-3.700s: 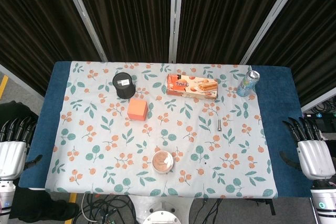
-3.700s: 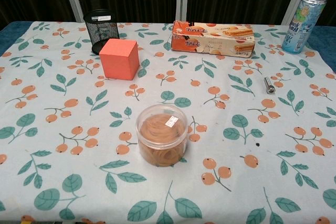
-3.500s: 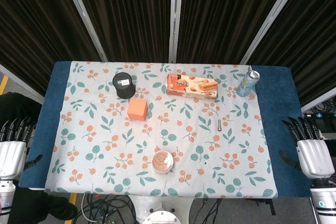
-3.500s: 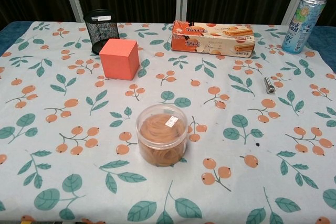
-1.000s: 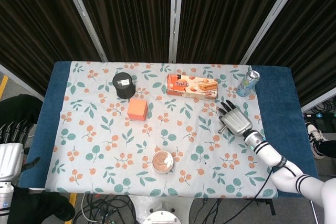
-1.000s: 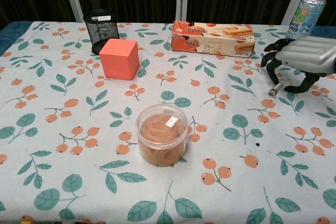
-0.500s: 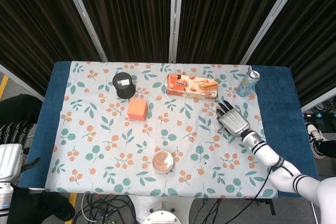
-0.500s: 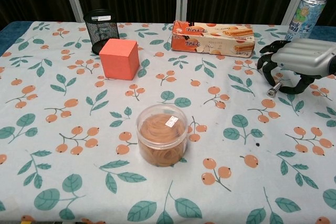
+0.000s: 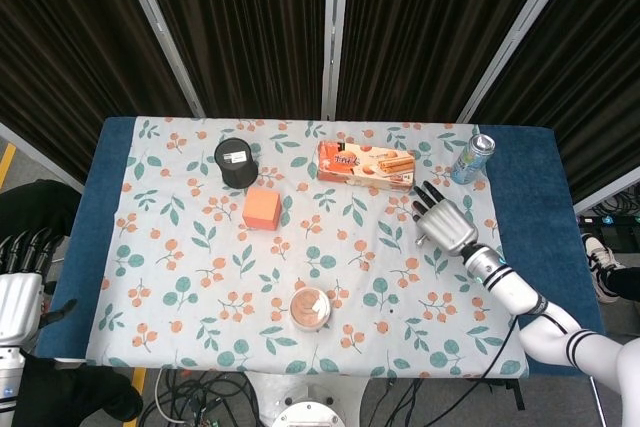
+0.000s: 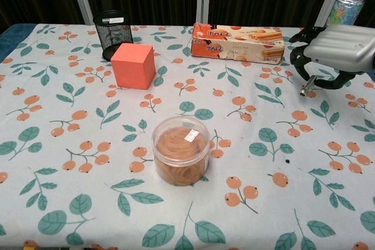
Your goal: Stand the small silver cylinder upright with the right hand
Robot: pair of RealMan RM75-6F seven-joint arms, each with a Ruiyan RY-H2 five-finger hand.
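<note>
Right hand (image 10: 335, 51): fingers curled down around the small silver cylinder (image 10: 306, 86), which appears pinched and held clear of the cloth; contact points are partly hidden.
Cylinder axis: tilted, lower end toward the camera in the chest view, upper end under the palm; not yet upright.
Cylinder position: directly beneath the right hand (image 9: 445, 222), right-centre of the bench (image 9: 540, 247).
Left hand (image 9: 20, 297): off the bench at the far left edge, fingers apart, holding nothing; well apart from the cylinder.
Neighbours: biscuit box (image 10: 237, 42) near, to the left; drink can (image 10: 345, 7) just behind the hand.
Farther off: orange cube (image 10: 133, 65), mesh pen cup (image 10: 111, 30), clear tub of rubber bands (image 10: 180, 150).
Obstruction: likely none; the cloth below the cylinder shows bare.
</note>
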